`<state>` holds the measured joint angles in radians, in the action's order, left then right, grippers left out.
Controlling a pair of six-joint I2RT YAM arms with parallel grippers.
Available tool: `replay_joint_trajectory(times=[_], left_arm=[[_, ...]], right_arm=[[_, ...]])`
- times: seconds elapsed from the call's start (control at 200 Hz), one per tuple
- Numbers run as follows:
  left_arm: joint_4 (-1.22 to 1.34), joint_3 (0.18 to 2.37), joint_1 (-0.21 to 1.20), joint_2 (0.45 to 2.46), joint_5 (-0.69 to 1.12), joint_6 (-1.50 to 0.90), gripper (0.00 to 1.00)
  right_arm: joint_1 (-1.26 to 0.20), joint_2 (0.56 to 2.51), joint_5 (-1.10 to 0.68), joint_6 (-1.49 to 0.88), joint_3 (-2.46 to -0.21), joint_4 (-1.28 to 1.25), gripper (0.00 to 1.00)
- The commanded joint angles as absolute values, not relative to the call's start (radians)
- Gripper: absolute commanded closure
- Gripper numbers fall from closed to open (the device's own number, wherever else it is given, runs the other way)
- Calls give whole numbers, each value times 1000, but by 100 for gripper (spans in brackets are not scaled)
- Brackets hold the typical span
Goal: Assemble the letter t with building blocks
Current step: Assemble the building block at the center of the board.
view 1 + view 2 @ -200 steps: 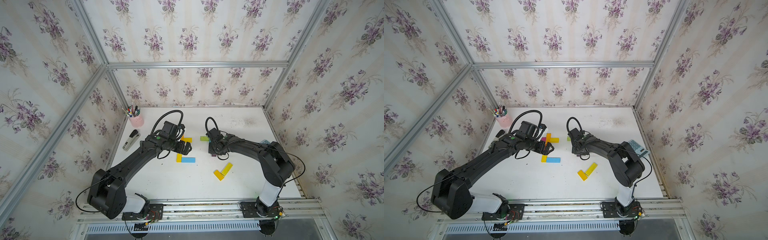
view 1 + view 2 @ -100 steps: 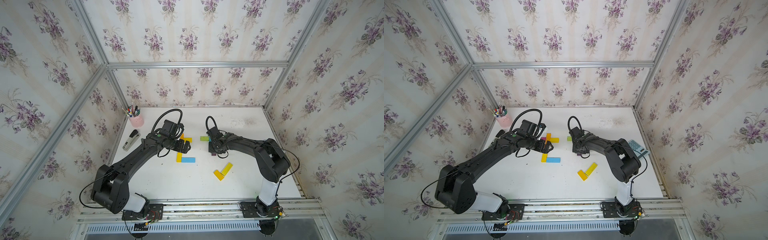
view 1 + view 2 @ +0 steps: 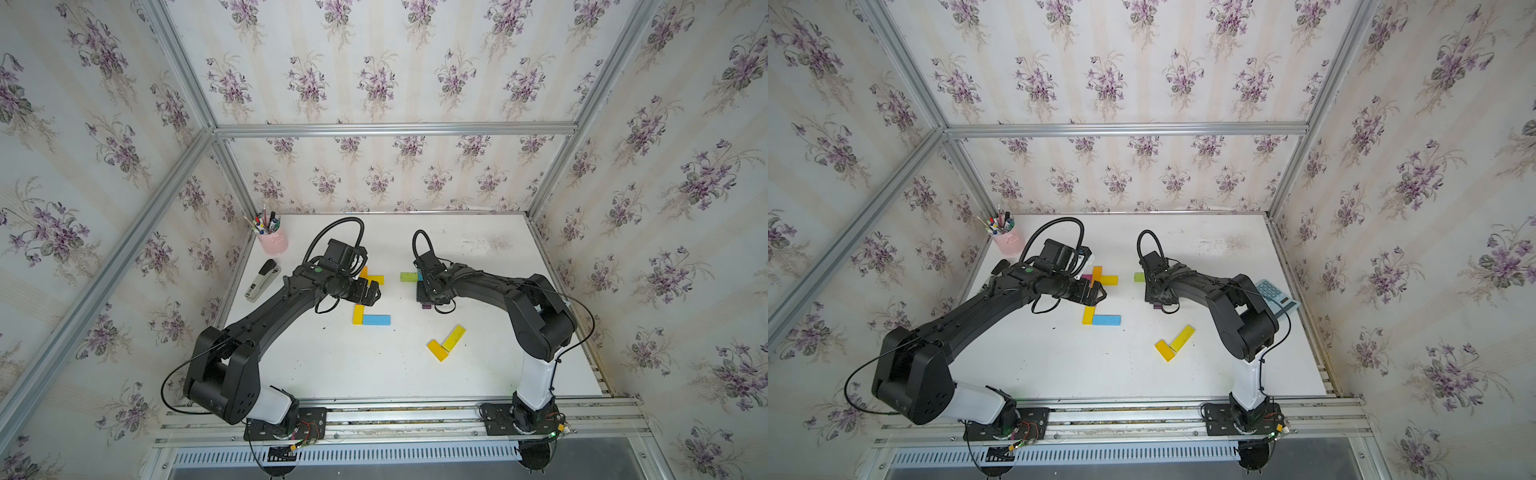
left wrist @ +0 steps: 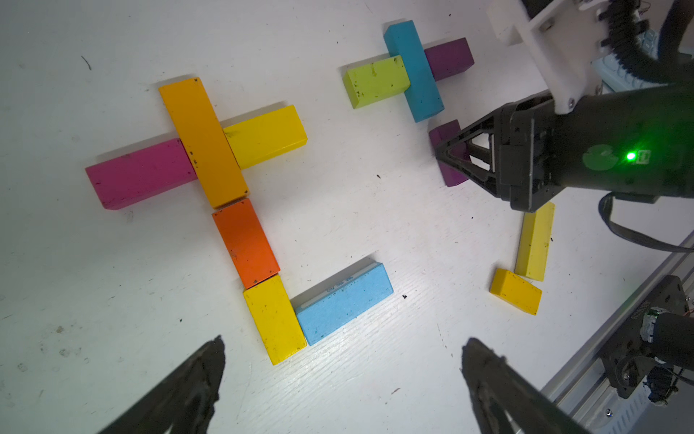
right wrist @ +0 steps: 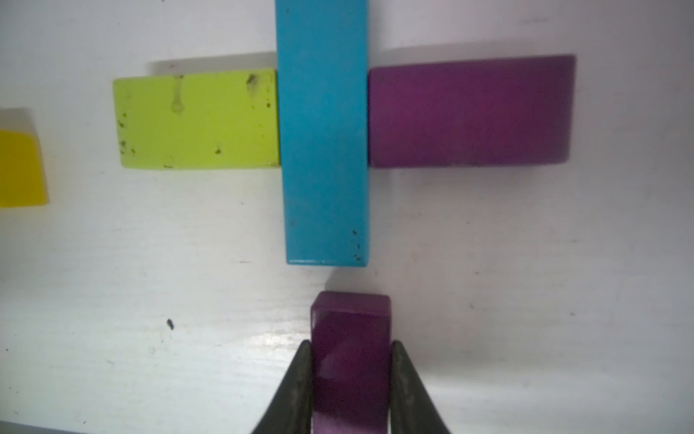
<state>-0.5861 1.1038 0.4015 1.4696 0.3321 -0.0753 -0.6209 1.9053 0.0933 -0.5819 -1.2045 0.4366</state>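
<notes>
Hardly anything is shifting since a second ago: your right arm is drawing its elbow in a touch, your left arm is swinging slightly at the shoulder, and every block but the held one is lying where it lay. The right wrist view is showing the right gripper (image 5: 351, 344) clamping a short dark purple wooden block (image 5: 351, 319), its fingers (image 5: 296, 387) pressing on both sides; in a top view that block (image 3: 427, 306) is sitting just right of centre. It is pointing at the near end of the long teal wooden block (image 5: 323, 131), stopping just short without touching, and running a little off the teal block's line; you cannot tell whether it is resting on the white tabletop (image 3: 374, 374) or hanging just above. A lime-green wooden block (image 5: 199, 118) and a second purple wooden block (image 5: 469, 111) are butting against the teal one from either side as a crossbar. Left of centre in that top view, the left gripper (image 3: 375, 290) is hovering with jaws spread wide and holding nothing, over a finished letter of orange, magenta, yellow and light blue blocks (image 4: 246, 244). You are, by my reading, lengthening the teal stem. Pushing forward while off-line is risking a knock on the teal block, which would be dragging the crossbar askew; opening the jaws abruptly is risking the purple block tipping or clinging to one pad. Below and right of centre, a pair of loose yellow blocks (image 3: 453, 337) is lying close to the right arm's way back.
</notes>
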Motion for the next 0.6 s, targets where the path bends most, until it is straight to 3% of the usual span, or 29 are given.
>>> replay_joint_trajectory(times=[0.0,0.595], left_arm=[[-580,1109,399,1471,336,-71,0],[-578,1107,397,1477,341,-73,0]], right_arm=[[-620,1915,93,-574,-1212,430,82],[-615,1943,91,-573,-1227,426,81]])
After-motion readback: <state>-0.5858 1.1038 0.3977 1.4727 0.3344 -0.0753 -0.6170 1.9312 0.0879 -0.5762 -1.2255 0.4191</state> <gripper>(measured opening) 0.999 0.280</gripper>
